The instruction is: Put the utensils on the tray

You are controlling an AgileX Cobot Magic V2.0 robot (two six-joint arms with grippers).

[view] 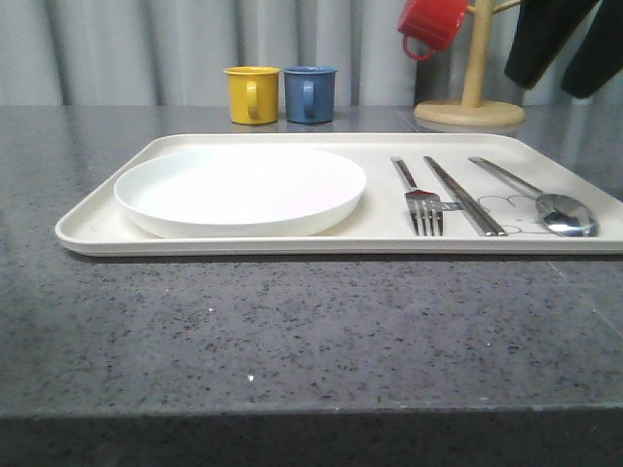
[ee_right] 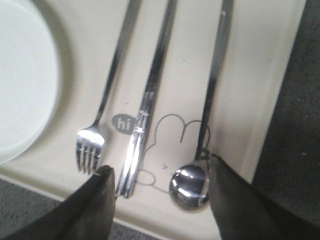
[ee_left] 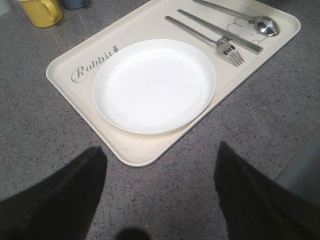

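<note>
The cream tray (view: 97, 222) (ee_left: 135, 145) (ee_right: 260, 75) lies on the dark counter. On its left half sits the round white plate (view: 240, 187) (ee_left: 154, 85) (ee_right: 20, 75). To the plate's right lie the fork (view: 421, 199) (ee_left: 200, 36) (ee_right: 107, 95), the chopsticks (view: 464, 195) (ee_left: 220, 30) (ee_right: 150, 90) and the spoon (view: 565, 214) (ee_left: 265, 26) (ee_right: 189, 186), side by side. My right gripper (ee_right: 161, 164) hovers open above their near ends, holding nothing; its dark fingers (view: 550, 39) hang at the upper right. My left gripper (ee_left: 160, 148) stands open and empty over the counter by the tray's near left corner.
A yellow mug (view: 251, 94) (ee_left: 42, 11) and a blue mug (view: 310, 93) stand behind the tray. A red mug (view: 431, 21) hangs on a wooden mug tree (view: 472, 97) at the back right. Speckled grey countertop (view: 292, 331) stretches in front of the tray.
</note>
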